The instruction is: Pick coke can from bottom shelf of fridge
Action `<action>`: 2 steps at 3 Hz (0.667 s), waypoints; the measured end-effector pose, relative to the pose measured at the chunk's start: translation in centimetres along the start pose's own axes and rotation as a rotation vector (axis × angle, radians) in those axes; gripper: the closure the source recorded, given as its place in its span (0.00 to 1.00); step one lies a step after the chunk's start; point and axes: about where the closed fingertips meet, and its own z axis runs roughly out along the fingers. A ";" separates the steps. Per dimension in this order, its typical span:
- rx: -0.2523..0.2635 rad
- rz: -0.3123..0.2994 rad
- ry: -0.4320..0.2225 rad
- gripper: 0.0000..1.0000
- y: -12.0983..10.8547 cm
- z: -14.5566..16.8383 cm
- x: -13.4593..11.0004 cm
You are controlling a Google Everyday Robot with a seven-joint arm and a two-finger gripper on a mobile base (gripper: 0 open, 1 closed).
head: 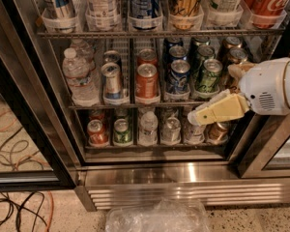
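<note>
The fridge [183,175] is standing with its door open, and the white arm is reaching in from 3 o'clock, with its cream-coloured gripper [203,116] pointing toward 9 o'clock and hanging in front of the right half of the racks, level with the gap between the middle rack and the bottom shelf [154,147]. The gripper is spread wide, and it is holding nothing that can be seen. The coke can [97,132] is sitting upright at the far 9 o'clock end of the bottom shelf, well apart from the gripper. Just at its 3 o'clock side a green can [122,132] is standing, then a small clear bottle [148,127] and a silver can [170,129]. The gripper's tip is overlapping the next bottle in that row. On the rack above, an orange-red can [146,80] is standing between a silver-topped can [111,79] and a blue can [179,75], with a water bottle [77,76] at the 9 o'clock end. At 6 o'clock a crumpled clear plastic bag [157,216] is lying on the floor, and cables [19,207] are trailing at 8 o'clock.
</note>
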 end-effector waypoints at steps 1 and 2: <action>-0.031 0.006 0.015 0.00 1.6 2.3 2.3; -0.039 0.016 0.023 0.00 5.1 5.8 5.7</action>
